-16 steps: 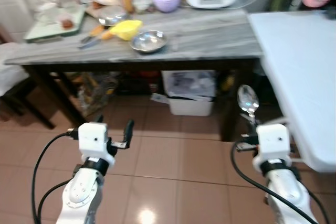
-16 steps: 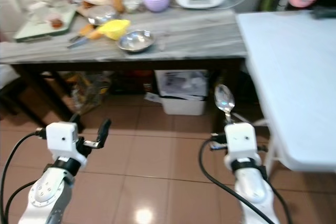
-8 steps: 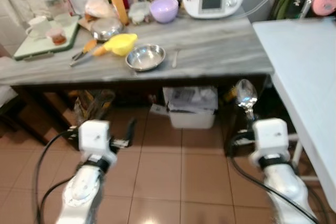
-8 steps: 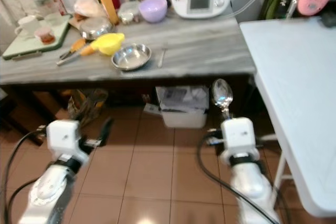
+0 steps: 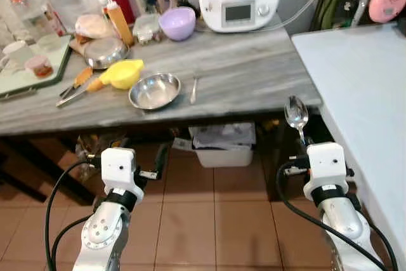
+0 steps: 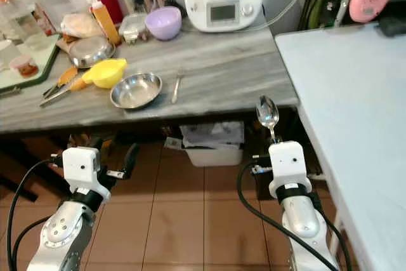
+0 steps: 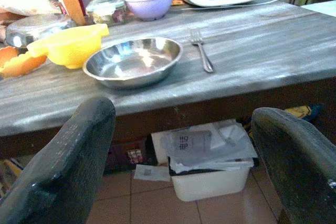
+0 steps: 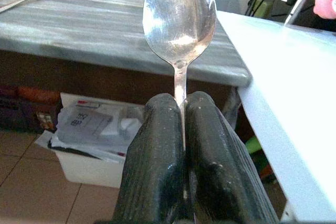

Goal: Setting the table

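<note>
Camera has drawn nearer; right gripper (image 8: 184, 129) pinches one spoon (image 8: 179, 17).

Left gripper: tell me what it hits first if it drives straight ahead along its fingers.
Can't be told for sure. The front edge of the grey table shows close by the fingertips of the open left gripper, but depth is unclear, so whether it would hit or clear that edge, and what it would meet first, stays open.
</note>
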